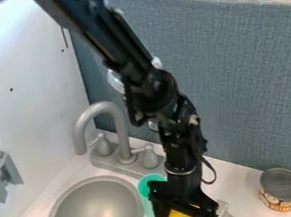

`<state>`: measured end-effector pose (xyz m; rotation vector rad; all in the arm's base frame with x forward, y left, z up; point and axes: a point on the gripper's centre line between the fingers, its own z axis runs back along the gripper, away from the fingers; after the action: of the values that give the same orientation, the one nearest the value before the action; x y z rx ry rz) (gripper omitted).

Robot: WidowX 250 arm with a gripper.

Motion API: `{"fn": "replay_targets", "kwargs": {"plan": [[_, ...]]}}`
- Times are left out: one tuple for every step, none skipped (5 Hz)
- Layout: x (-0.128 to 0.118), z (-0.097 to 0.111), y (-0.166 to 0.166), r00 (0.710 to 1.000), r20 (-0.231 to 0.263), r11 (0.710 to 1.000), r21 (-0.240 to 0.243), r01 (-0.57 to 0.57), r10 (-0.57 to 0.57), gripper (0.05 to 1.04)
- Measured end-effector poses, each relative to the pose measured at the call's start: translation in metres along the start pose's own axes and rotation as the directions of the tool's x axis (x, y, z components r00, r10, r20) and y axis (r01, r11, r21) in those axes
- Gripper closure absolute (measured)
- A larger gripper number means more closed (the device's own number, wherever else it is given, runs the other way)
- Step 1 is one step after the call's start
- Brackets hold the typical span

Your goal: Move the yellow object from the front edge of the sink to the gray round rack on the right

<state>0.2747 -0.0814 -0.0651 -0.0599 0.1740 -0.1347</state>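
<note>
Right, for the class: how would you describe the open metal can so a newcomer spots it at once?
From the round grey sink basin, follow the white counter right, along the textured blue-grey panel. There stands the open metal can. Unlike the plain green cup beside the basin, it has a grey inside and a printed, partly orange label.

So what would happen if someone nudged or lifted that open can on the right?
The can would probably feel stiff, since its wall looks like thin metal. It may be light for its size, as its open top shows a hollow inside. It stands upright, but its round side suggests it could roll if knocked over.
</note>
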Motion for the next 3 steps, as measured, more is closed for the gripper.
{"fn": "replay_targets", "kwargs": {"plan": [[0.006, -0.012, -0.010, 0.999, -0.040, 1.000, -0.019, 0.013, -0.013, 0.182], [0.007, -0.020, -0.015, 0.998, -0.059, 0.998, -0.054, 0.032, -0.035, 0.182], [0.007, -0.022, -0.017, 0.998, -0.061, 0.997, -0.068, 0.031, -0.035, 0.150]]}}
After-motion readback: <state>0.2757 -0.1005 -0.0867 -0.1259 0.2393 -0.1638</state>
